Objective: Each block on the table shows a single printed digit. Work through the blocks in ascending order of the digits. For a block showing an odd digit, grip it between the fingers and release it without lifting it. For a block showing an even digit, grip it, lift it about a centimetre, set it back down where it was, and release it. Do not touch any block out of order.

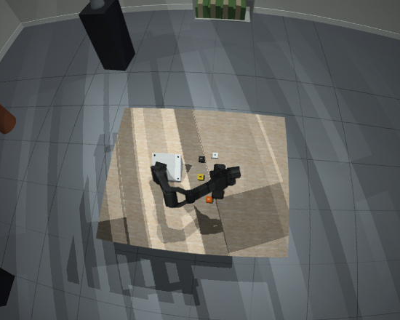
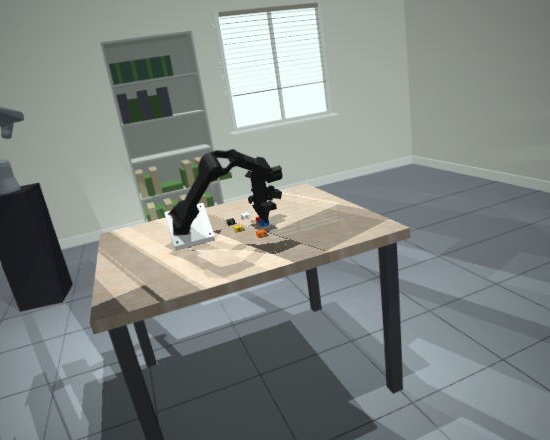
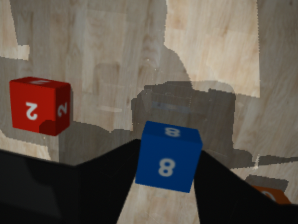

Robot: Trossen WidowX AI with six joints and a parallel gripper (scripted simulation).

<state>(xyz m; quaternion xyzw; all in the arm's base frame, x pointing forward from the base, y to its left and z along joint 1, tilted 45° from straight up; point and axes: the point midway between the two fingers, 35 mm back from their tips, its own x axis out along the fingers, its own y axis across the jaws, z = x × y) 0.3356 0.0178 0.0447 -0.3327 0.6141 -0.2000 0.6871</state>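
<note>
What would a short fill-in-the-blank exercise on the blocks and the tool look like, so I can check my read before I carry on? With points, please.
The tool (image 1: 220, 178) (image 2: 264, 219) (image 3: 168, 151) is closed on the ____ block.
The digit printed on that held block is ____.
The red block (image 2: 258, 220) (image 3: 39, 106) shows the digit ____.
The block only partly seen at the wrist view's lower right is ____ in color.

Missing words: blue; 8; 2; orange.
</note>
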